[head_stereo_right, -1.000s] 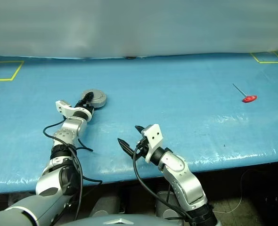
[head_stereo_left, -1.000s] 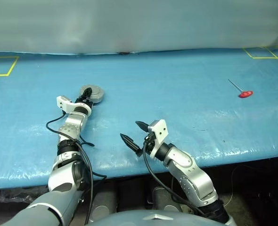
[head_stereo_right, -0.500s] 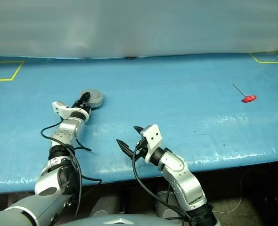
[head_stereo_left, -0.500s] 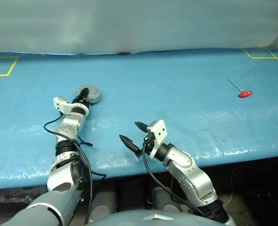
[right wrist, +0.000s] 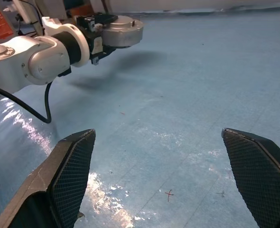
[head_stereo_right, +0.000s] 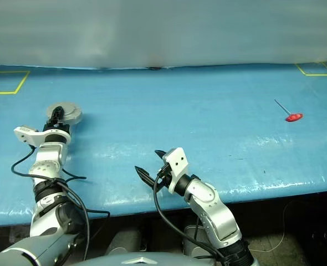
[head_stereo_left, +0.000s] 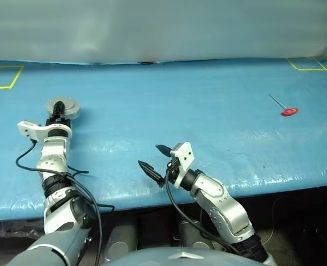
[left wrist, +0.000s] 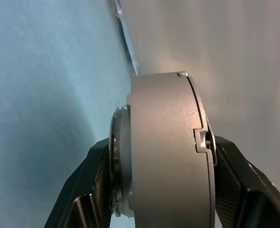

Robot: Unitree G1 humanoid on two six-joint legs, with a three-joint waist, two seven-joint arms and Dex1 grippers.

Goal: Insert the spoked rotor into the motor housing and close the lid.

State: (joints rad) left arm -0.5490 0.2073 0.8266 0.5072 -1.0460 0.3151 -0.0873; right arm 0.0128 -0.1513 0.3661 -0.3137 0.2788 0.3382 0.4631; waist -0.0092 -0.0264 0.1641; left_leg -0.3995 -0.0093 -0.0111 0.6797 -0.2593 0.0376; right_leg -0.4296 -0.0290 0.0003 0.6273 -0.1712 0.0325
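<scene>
Left pincer [head_stereo_left: 57, 112] is clamped on the motor housing [head_stereo_left: 64, 107], one black finger [left wrist: 90, 190] on each flat face of the closed grey unit. The lid [left wrist: 116, 156] lies shut against the housing (a thin silvery rim shows at the seam in the left wrist view). The assembly hangs clear of the desk [head_stereo_left: 208, 105]; the right wrist view shows it raised, its shadow on the blue covering below. It sits over the left part of the desk, toward the far half.

Right pincer [head_stereo_left: 151, 158] hovers at the near edge around the middle, fingers spread wide apart, nothing between them.

The spoked rotor cannot be made out with the unit shut.

A thin tool with a red handle [head_stereo_left: 288, 111] lies far to the right, well apart from both arms. Yellow tape outlines [head_stereo_left: 3, 77] mark the far corners.
</scene>
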